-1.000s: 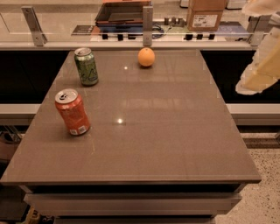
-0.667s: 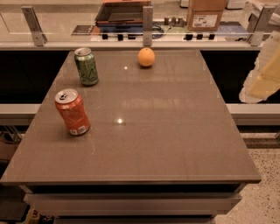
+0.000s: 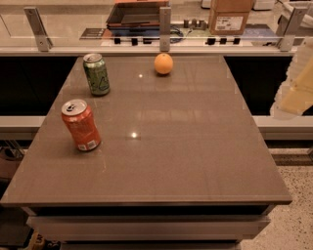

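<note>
A grey-brown table (image 3: 195, 146) fills the view. A red soda can (image 3: 80, 125) stands upright near its left edge. Behind it, at the back left, a green can (image 3: 96, 74) also stands upright. An orange (image 3: 163, 63) rests at the back middle. My gripper (image 3: 296, 90) shows only as a pale blurred shape at the right edge of the view, off the table's right side. It is well away from all three objects and holds nothing that I can see. The orange is the nearest object to it.
Behind the table runs a counter with a low glass rail on metal posts (image 3: 165, 22). On the counter sit a cardboard box (image 3: 229, 14) and a dark tray (image 3: 139, 12). A speckled floor (image 3: 298, 224) lies to the right.
The pale gripper shape has drifted right, further toward the edge of the view. Both cans and the orange have stayed put.
</note>
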`<state>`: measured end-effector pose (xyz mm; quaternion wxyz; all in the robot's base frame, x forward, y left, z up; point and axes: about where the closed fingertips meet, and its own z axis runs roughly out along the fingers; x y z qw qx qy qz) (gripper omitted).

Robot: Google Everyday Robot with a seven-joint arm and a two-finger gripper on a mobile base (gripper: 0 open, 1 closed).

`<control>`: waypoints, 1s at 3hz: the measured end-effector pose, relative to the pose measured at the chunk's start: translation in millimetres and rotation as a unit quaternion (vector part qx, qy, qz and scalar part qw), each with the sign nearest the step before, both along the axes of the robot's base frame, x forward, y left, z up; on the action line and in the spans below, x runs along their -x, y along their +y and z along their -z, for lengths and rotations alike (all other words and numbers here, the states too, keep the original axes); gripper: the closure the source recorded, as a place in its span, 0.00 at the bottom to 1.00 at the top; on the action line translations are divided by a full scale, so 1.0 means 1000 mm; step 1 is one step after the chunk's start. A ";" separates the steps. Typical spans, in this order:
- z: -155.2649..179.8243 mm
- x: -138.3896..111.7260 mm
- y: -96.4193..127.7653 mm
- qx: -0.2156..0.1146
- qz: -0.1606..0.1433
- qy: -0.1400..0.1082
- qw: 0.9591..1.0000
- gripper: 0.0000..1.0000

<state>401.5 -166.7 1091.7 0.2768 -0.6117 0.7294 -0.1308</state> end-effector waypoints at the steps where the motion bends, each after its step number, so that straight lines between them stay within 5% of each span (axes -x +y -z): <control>1: 0.000 0.000 0.000 0.000 0.000 0.000 1.000 0.00; 3: 0.000 0.000 0.000 0.000 0.000 0.000 1.000 0.00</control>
